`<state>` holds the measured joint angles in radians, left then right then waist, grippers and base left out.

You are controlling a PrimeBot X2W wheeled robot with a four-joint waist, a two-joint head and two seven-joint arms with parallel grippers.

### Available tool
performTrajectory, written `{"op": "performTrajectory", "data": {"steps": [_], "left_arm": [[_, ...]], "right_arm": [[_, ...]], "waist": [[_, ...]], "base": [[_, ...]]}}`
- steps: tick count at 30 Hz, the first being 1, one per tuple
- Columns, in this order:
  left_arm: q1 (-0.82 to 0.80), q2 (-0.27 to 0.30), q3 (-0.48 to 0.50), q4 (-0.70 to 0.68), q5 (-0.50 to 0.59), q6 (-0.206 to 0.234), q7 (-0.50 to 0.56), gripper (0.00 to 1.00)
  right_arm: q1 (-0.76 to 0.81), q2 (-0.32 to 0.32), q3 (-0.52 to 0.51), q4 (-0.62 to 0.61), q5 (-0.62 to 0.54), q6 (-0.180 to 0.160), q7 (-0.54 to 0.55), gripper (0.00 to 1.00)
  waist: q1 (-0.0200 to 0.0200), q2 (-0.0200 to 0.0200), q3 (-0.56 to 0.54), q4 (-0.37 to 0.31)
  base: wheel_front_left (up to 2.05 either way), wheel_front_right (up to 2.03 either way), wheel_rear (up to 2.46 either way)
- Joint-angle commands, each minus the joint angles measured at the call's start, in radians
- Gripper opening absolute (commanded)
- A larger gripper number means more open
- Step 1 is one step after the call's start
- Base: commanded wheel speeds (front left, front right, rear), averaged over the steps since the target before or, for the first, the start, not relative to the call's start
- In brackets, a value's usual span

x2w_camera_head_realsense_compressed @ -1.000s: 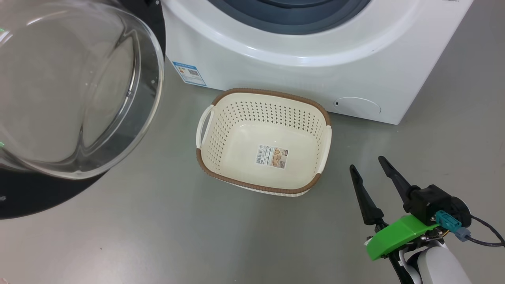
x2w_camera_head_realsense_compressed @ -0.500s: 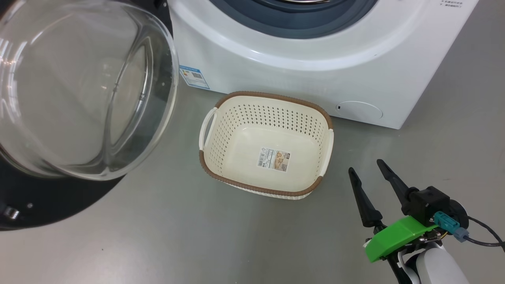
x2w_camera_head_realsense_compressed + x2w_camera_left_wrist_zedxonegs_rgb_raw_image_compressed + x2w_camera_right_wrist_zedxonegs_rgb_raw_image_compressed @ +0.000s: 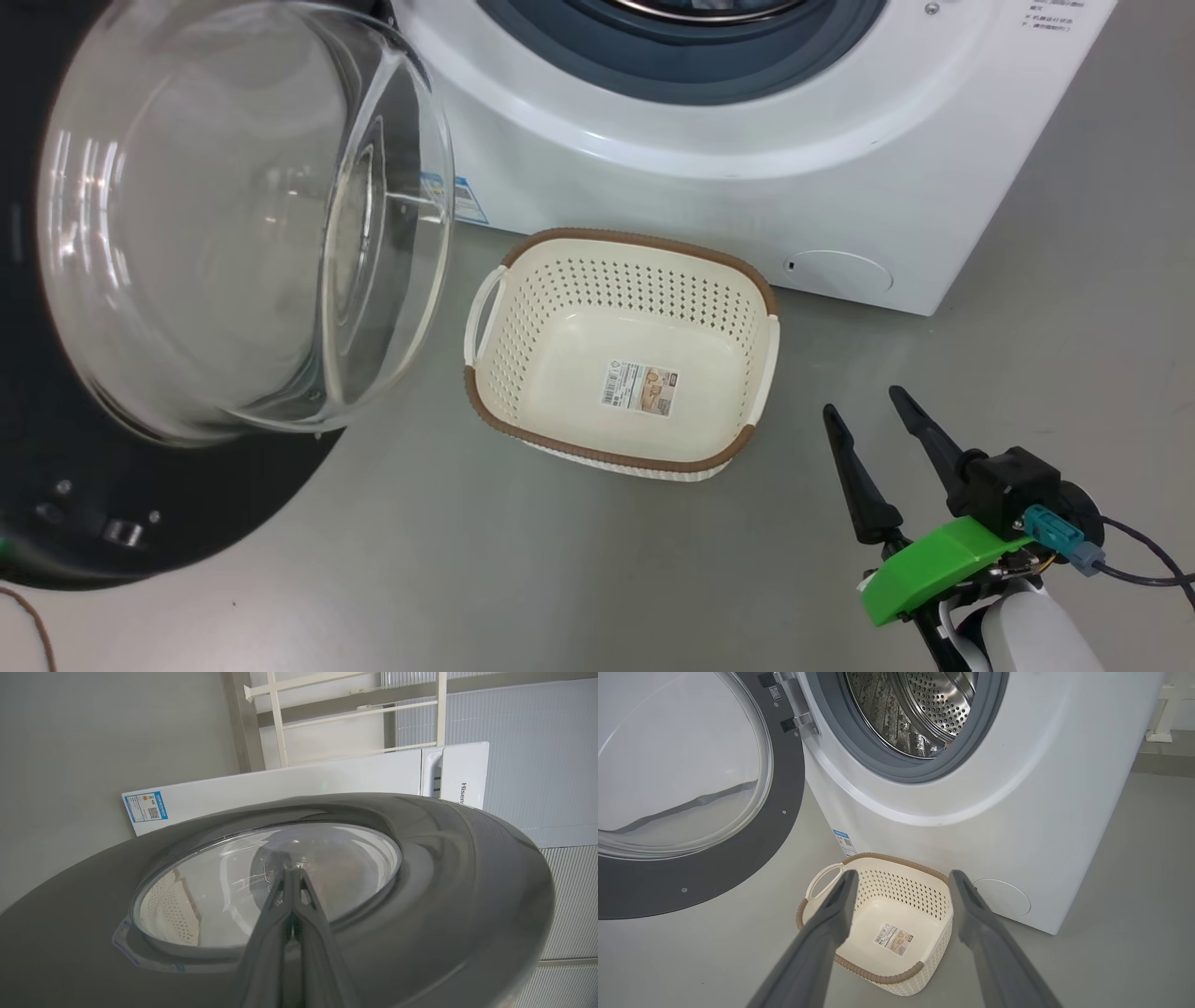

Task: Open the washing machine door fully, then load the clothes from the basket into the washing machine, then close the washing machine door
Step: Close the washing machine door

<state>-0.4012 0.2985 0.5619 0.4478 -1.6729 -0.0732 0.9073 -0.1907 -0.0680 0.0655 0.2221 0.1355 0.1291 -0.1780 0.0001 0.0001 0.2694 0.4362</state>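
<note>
The right gripper (image 3: 861, 403) hung with its 2 fingers spread apart, holding nothing. Just ahead of its tips and slightly to its left, the basket (image 3: 635, 239) sat on the floor (image 3: 467, 560), a label on its bottom. Beyond the basket stood the washing machine (image 3: 709, 187), its steel drum (image 3: 943, 704) exposed. Well apart to that gripper's left, the washing machine door (image 3: 187, 532) stood open. The left gripper (image 3: 292, 871) had its 2 fingers pressed together, tips at the door's glass window (image 3: 210, 891); whether they touched it was unclear.
</note>
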Motion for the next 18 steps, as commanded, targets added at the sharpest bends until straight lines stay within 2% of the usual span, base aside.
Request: {"op": "performTrajectory", "data": {"steps": [1, 9, 18], "left_arm": [[0.016, 0.038, 0.01, -0.049, -0.01, 0.013, 0.028, 0.0], [0.076, -0.037, -0.052, -0.209, -0.05, 0.056, 0.132, 0.0], [0.141, -0.104, -0.112, -0.365, -0.058, 0.077, 0.186, 0.0]], "right_arm": [[-0.017, 0.011, 0.031, -0.018, 0.013, 0.002, -0.013, 1.0], [-0.014, 0.013, 0.033, -0.003, 0.021, 0.002, -0.023, 1.0], [-0.013, 0.016, 0.033, 0.009, 0.029, 0.002, -0.037, 1.0]], "waist": [[-0.0001, -0.0001, -0.004, -0.005], [-0.0001, -0.0001, -0.019, -0.02], [-0.0001, -0.0001, -0.027, -0.061]], "base": [[0.0, 0.0, 0.0], [0.0, 0.0, 0.0], [0.0, 0.0, 0.0]]}}
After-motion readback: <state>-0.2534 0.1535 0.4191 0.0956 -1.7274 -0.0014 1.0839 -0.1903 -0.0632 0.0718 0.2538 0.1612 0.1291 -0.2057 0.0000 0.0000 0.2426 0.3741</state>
